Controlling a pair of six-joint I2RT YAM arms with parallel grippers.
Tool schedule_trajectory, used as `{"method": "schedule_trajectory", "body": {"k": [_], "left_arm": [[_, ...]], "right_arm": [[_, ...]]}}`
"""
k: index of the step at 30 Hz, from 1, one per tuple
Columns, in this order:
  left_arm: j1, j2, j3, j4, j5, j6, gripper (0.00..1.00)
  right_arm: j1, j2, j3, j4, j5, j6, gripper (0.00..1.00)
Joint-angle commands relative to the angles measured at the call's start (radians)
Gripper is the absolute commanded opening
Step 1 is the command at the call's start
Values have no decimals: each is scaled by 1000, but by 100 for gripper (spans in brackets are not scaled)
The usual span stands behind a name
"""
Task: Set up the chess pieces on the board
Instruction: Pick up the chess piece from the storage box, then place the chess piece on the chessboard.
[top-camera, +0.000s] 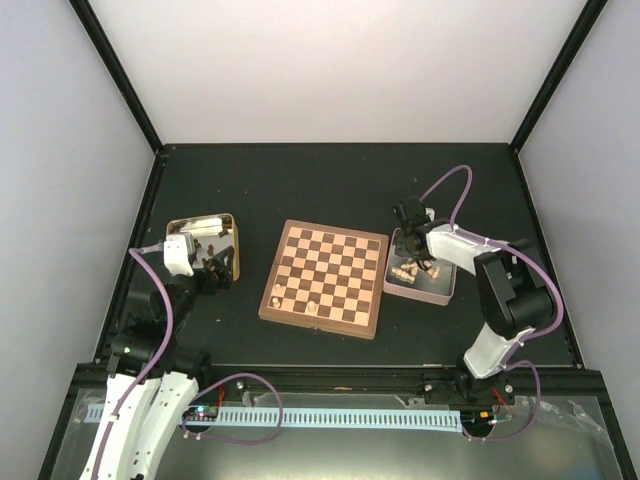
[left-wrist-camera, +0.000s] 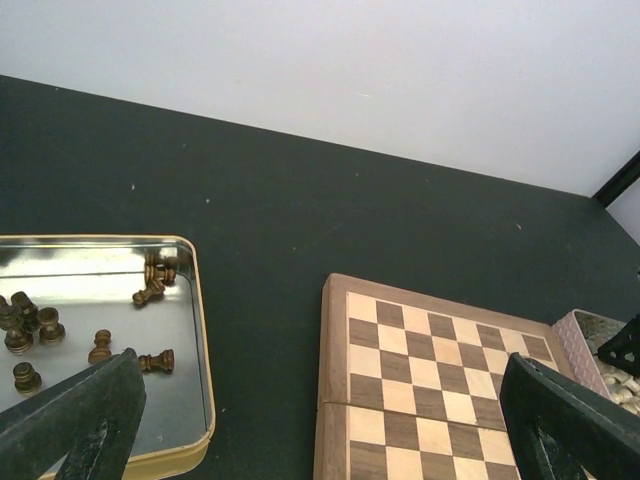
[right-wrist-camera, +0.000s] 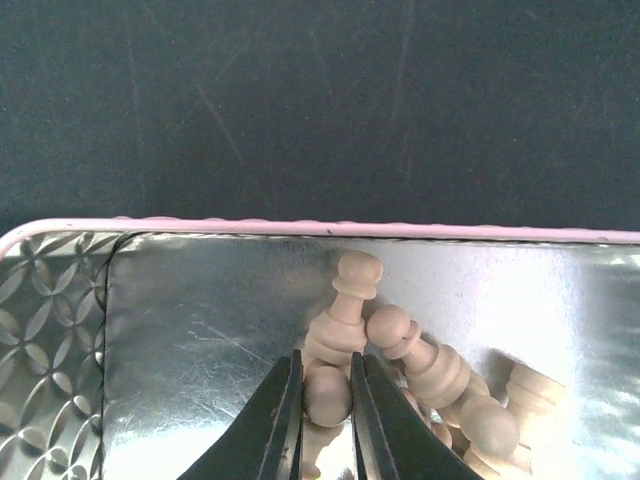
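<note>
The board (top-camera: 325, 277) lies in the middle of the table, with two pale chess pieces (top-camera: 277, 299) standing near its front left corner. My right gripper (right-wrist-camera: 327, 355) reaches down into the pink-rimmed tin (right-wrist-camera: 300, 226) to the board's right. It is shut on the round head of a pale piece (right-wrist-camera: 327, 395), beside a heap of several other pale pieces (right-wrist-camera: 420, 360). My left gripper (left-wrist-camera: 320, 400) hangs open and holds nothing, between the gold-rimmed tin (left-wrist-camera: 205, 400) and the board (left-wrist-camera: 440, 390). Several dark pieces (left-wrist-camera: 150, 290) lie in that tin.
The gold-rimmed tin (top-camera: 205, 222) sits left of the board and the pink-rimmed tin (top-camera: 440, 290) sits right of it, both close to the board's edges. White walls close off the black table at the back and sides.
</note>
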Motion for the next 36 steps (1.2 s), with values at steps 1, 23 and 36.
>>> {"method": "schedule_trajectory", "body": {"k": [1,23,36], "left_arm": [[10,-9,10,9,-17,13,99],[10,-32,5,0,-20,6,99],[10,-46,3,-5,-21,1,99]], "right_arm": [[-9,8,20,28,36,2,13],[156,-273,-11,-79,-94,-46,10],[585,-96,175,-84,-237,-14,11]]}}
